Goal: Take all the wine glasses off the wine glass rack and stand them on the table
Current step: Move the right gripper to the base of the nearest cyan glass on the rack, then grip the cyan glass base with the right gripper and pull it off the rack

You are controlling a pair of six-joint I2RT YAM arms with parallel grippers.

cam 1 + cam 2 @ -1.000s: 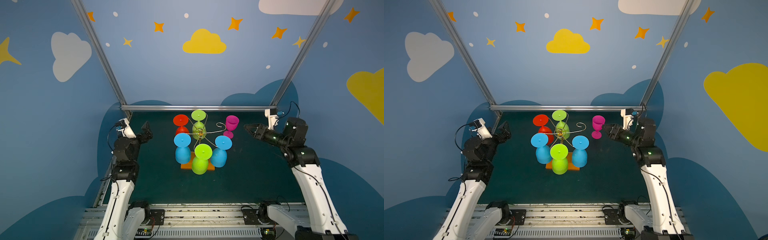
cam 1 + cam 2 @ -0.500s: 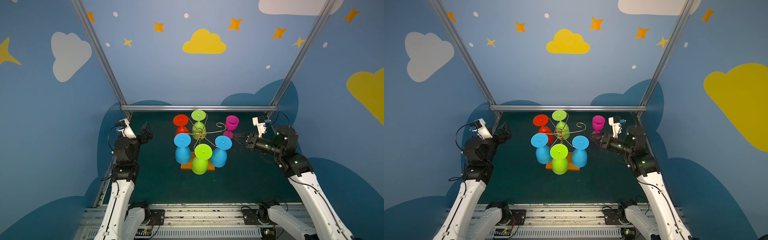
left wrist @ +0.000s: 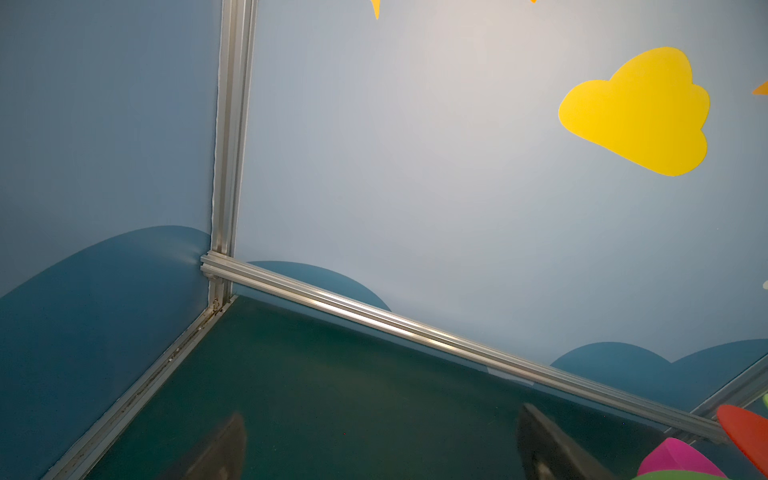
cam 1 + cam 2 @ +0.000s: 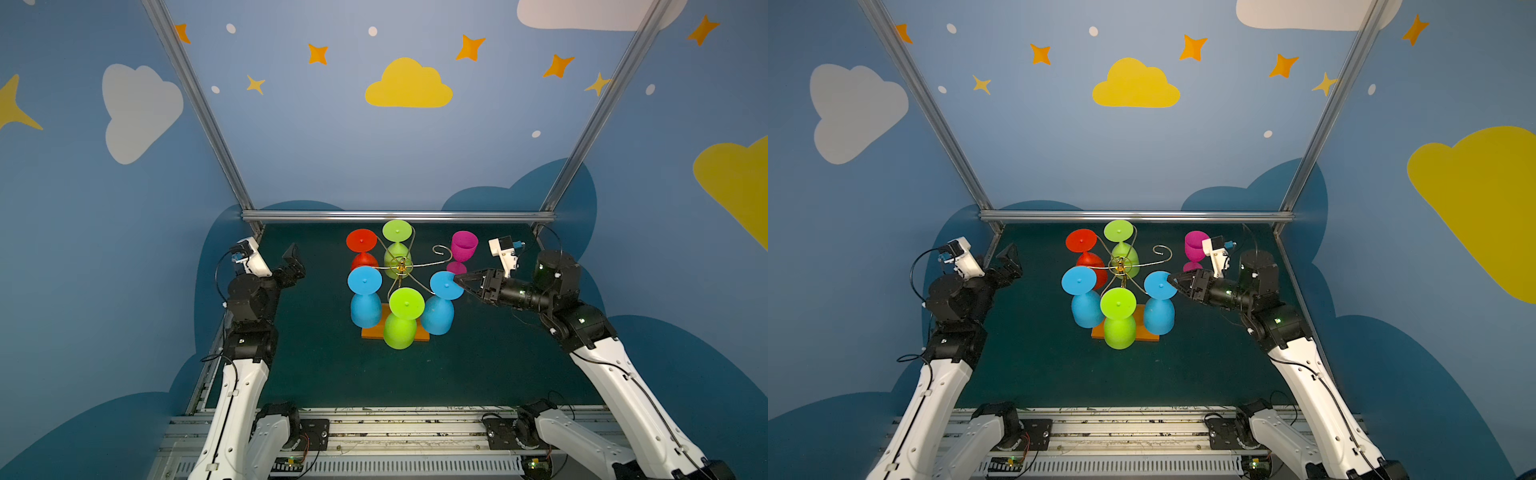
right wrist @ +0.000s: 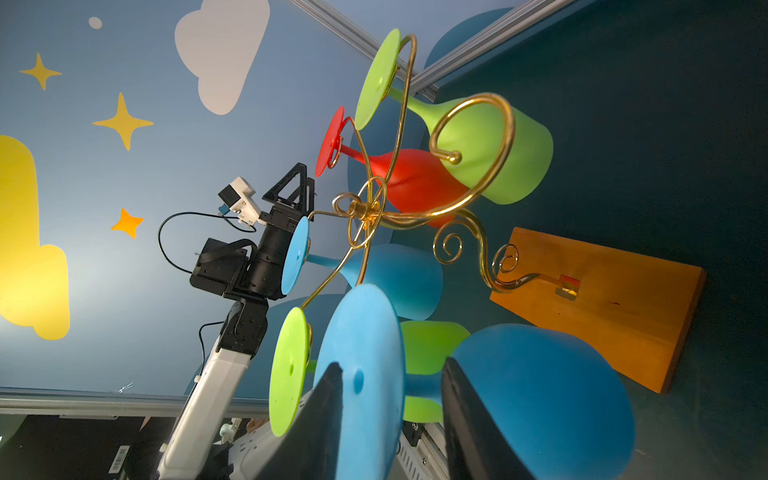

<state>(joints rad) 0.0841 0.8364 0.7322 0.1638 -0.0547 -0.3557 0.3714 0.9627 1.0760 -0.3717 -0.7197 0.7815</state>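
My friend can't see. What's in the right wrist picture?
The open right pincer lines up on the stem of a blue wine glass hanging upside down on the gold wire rack. A red glass and a green glass hang behind it.

The wine glass rack (image 4: 401, 266), thin gold wire on an orange-brown wooden base, stands upright mid-table. The blue wine glass (image 4: 437, 318) hangs upside down by its foot from the near-right scrolled arm. Its bowl opens downward near the base's right end.
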